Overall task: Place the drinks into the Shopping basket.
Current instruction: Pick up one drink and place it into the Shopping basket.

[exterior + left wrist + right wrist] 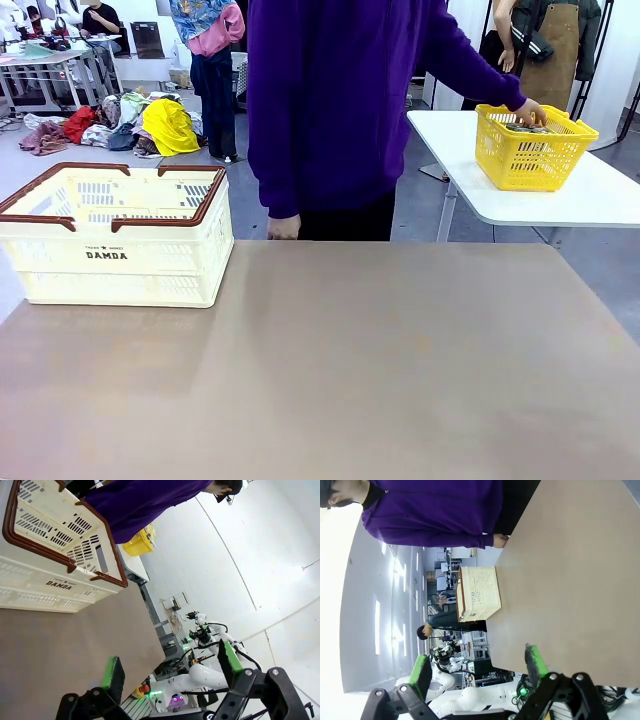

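The Shopping basket, cream-white with a brown rim and "DAMDA" on its side, stands at the table's left far edge and looks empty inside; it also appears as the basket in the left wrist view and the basket in the right wrist view. No drink cans can be made out; dark items lie in the yellow mesh basket, where the person's hand reaches. My left gripper is open above the table, holding nothing. My right gripper is open too, with nothing between its fingers.
A person in a purple top stands at the table's far side, the other hand at the table edge. The yellow basket rests on a white side table at the right. The brown tabletop is bare.
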You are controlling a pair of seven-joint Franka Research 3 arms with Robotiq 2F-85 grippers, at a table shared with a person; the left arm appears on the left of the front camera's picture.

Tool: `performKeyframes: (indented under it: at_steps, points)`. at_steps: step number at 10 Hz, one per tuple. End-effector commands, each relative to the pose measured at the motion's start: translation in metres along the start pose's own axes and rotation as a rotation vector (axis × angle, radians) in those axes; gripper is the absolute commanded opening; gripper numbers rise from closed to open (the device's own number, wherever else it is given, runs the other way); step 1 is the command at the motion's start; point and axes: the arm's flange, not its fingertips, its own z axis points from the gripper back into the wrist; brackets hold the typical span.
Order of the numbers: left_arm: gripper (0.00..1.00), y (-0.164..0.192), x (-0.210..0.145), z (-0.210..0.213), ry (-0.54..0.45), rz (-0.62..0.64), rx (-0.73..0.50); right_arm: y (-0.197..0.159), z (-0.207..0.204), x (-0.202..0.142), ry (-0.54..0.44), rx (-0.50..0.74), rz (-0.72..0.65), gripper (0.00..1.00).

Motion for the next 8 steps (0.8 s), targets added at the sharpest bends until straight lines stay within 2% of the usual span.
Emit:
performKeyframes:
  at_steps: [1,8]
  points:
    - [1.00,-0.0021,0.0009,0.0010,-0.010,-0.010,-0.020,0.0022,0.0000,0.0014,-0.008,0.021,0.003,1.00]
    - [1.00,-0.0021,0.0009,0.0010,-0.010,-0.010,-0.020,0.0022,0.0000,0.0014,-0.008,0.021,0.003,1.00]
